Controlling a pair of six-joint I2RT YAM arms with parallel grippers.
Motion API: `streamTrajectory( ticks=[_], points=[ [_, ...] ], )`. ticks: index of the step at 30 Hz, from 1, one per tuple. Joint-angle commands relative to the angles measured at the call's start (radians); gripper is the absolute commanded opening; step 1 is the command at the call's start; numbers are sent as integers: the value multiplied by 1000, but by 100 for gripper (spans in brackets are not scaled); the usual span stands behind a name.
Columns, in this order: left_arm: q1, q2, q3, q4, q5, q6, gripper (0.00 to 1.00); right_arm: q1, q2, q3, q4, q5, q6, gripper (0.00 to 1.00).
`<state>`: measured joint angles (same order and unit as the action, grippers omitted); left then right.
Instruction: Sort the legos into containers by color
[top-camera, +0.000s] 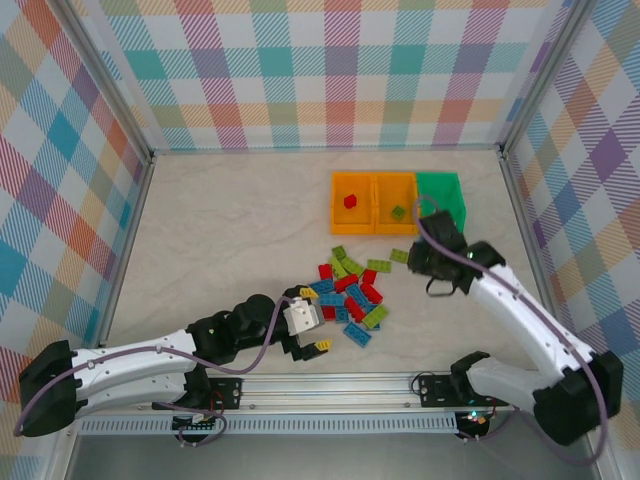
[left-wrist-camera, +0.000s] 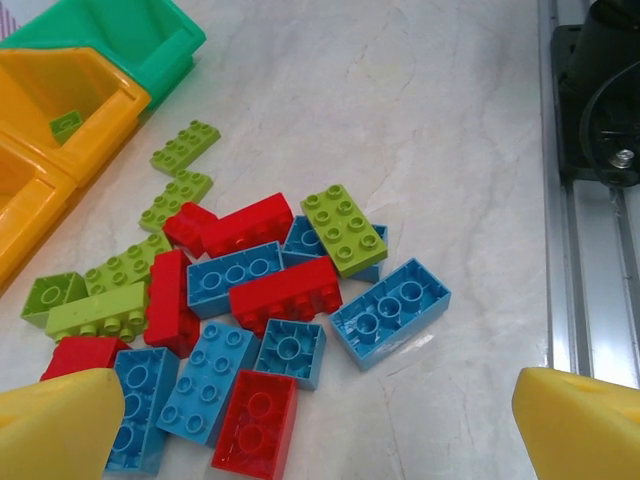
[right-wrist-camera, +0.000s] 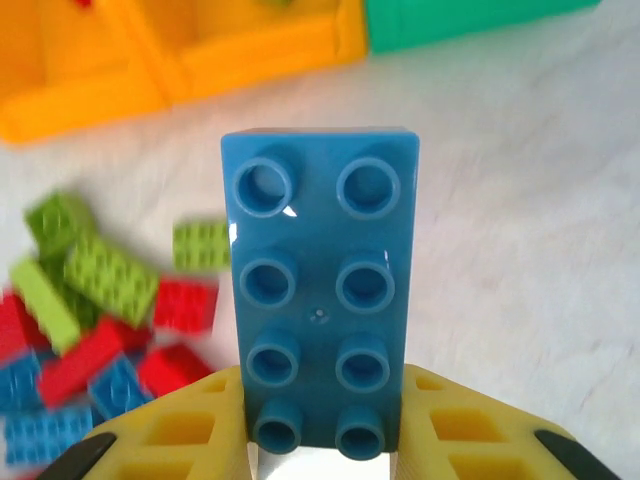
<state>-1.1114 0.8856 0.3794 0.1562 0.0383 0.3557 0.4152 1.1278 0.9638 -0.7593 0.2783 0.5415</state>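
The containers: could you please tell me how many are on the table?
3, side by side: left orange bin, middle orange bin beside it, green bin at the right end. None looks hidden.

A: The legos (left-wrist-camera: 285, 292)?
B: Glossy hard plastic, smooth. Bins (top-camera: 337, 205) are plastic too, with a slight sheen.
A: Tabletop (left-wrist-camera: 420, 120)?
B: Matt, smooth, marble-look. Near rail (left-wrist-camera: 590, 300) is brushed metal.

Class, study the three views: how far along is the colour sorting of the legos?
Done: one red brick lies in the left orange bin, one green brick in the middle orange bin. In hand: the right gripper holds a blue brick. Left: the mixed pile of red, blue and green bricks.
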Motion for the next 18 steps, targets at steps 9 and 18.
streamTrajectory(
  ticks=[9, 18],
  points=[
    [-9, 9, -2, 7, -112, -31, 100, -334, 612, 378, 262, -234, -235, 23],
    [-8, 60, 11, 33, -270, -138, 100, -387, 669, 426, 241, -231, -239, 55]
  ],
)
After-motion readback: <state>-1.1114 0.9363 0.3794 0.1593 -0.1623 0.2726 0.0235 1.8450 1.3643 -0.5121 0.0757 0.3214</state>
